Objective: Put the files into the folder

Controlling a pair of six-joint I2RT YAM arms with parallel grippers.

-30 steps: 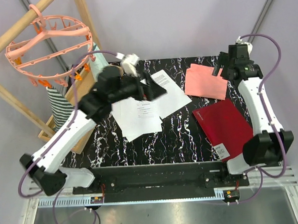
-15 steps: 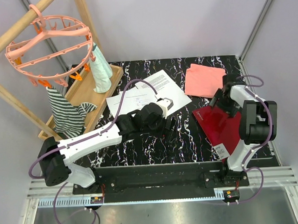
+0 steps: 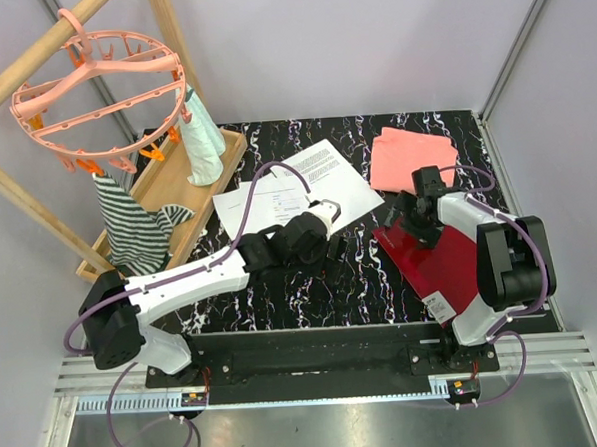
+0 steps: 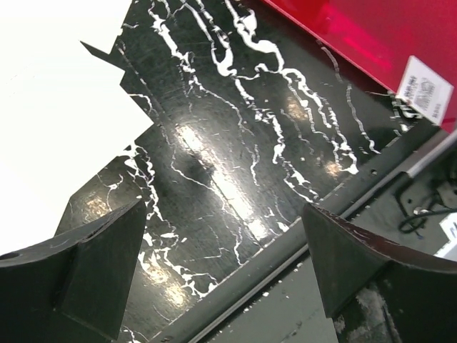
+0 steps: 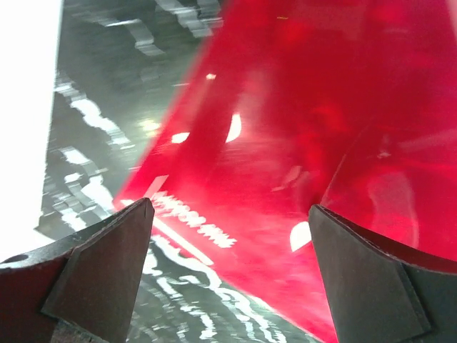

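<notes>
R gripper [image 3: 406, 224] jaws apart, empty, low over folder [image 3: 451, 261] far corner, I reckon to lift cover. L gripper [image 3: 334, 245] also spread, holding nothing, hovers over table [image 3: 282, 284] betw files [image 3: 292, 189] and folder, prob waiting. Files lie mid-table, outside folder

A robot test lab, not a home; two white arms [image 3: 186, 272] are bolted to a black rail [image 3: 315, 345] at the edge of a marbled table [image 3: 282, 289]; purple cables [image 3: 110, 419] trail loose; plain grey walls [image 3: 369, 40] enclose the bench.
</notes>
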